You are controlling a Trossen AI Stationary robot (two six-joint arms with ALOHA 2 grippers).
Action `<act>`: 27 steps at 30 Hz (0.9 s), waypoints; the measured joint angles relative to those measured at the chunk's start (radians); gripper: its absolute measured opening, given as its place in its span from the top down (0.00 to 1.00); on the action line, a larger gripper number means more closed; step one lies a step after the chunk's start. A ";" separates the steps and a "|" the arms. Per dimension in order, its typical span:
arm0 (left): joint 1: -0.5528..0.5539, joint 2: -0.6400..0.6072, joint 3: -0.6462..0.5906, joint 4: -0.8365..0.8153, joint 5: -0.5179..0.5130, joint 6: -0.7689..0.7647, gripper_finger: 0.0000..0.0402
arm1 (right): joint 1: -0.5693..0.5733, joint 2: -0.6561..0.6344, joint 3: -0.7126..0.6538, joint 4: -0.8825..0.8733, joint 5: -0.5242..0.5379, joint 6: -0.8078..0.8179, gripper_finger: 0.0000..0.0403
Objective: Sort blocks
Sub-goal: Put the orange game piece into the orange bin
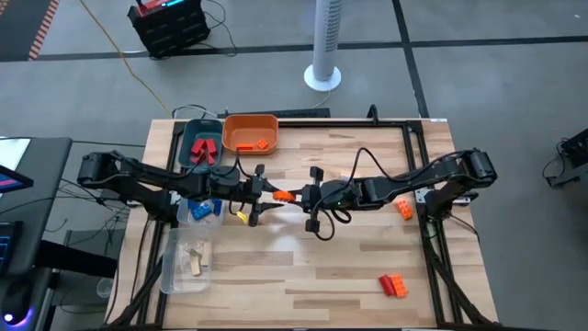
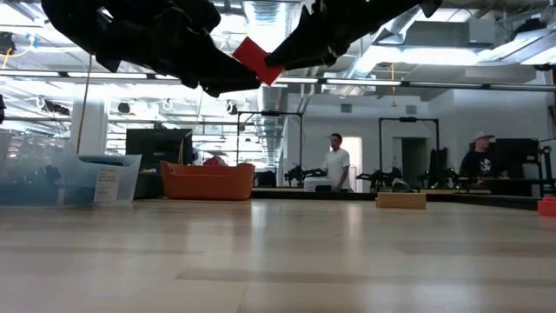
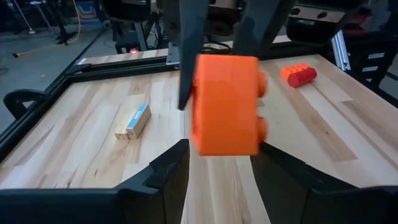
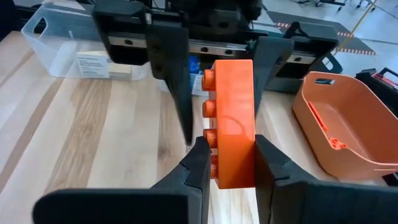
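Above the middle of the pale wooden plank table (image 1: 367, 267), my two grippers meet nose to nose over one block. My right gripper (image 4: 227, 163) is clenched on the orange plastic studded brick (image 4: 233, 124), its dark fingers (image 4: 198, 163) pressing both broad faces; a row of round studs runs down one side, and the brick hangs in the air clear of the tabletop. My left gripper (image 3: 219, 160) faces it from the other side, its fingers (image 3: 168, 168) standing either side of the same brick; whether they are touching it yet I cannot tell.

From overhead, the brick shows as a small orange spot between the two dark arms.

Elsewhere, an orange plastic tray (image 1: 250, 132) at the far edge holds two orange pieces, and a teal tray (image 1: 201, 142) beside it holds red ones. A clear plastic bin (image 1: 186, 259) on my left side holds pale wooden blocks. Blue bricks (image 1: 202, 210) lie under my left arm. Two loose orange bricks (image 1: 393, 286) sit on my right side of the table, one near the front edge, one nearer the right arm.

In the room beyond the table, two people stand at benches.
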 joint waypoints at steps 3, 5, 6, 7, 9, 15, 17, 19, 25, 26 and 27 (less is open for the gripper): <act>0.000 0.000 0.000 0.000 0.000 0.002 0.59 | 0.001 0.000 0.000 -0.003 0.000 0.000 0.81; 0.000 0.000 0.000 0.000 0.000 -0.002 0.59 | 0.001 0.000 0.000 -0.007 0.000 0.000 0.81; 0.000 0.000 0.000 0.000 0.000 -0.003 0.59 | 0.001 0.002 0.000 -0.007 -0.001 0.000 0.81; 0.000 0.000 0.000 0.000 0.000 -0.003 0.59 | 0.001 0.002 0.000 -0.007 -0.002 0.000 0.81; -0.001 0.000 0.000 0.004 0.000 -0.005 0.57 | 0.001 0.002 0.000 -0.007 -0.003 0.002 0.81; -0.017 0.000 0.000 0.014 0.007 -0.003 0.44 | 0.001 0.002 0.000 -0.007 -0.004 0.004 0.81; -0.017 0.000 0.000 0.036 0.007 -0.004 0.41 | 0.001 0.002 0.000 -0.007 -0.005 0.004 0.81; -0.017 0.000 0.000 0.057 -0.008 -0.005 0.39 | 0.004 0.002 0.000 -0.007 -0.010 0.004 0.81; -0.017 0.000 0.000 0.079 -0.049 -0.002 0.39 | 0.016 0.002 0.000 -0.007 -0.011 0.004 0.81; -0.017 0.000 0.000 0.085 -0.050 -0.002 0.39 | 0.017 0.002 0.000 -0.007 -0.012 0.004 0.81; -0.017 0.000 0.000 0.092 -0.050 -0.001 0.39 | 0.019 0.002 0.000 -0.007 -0.012 0.004 0.81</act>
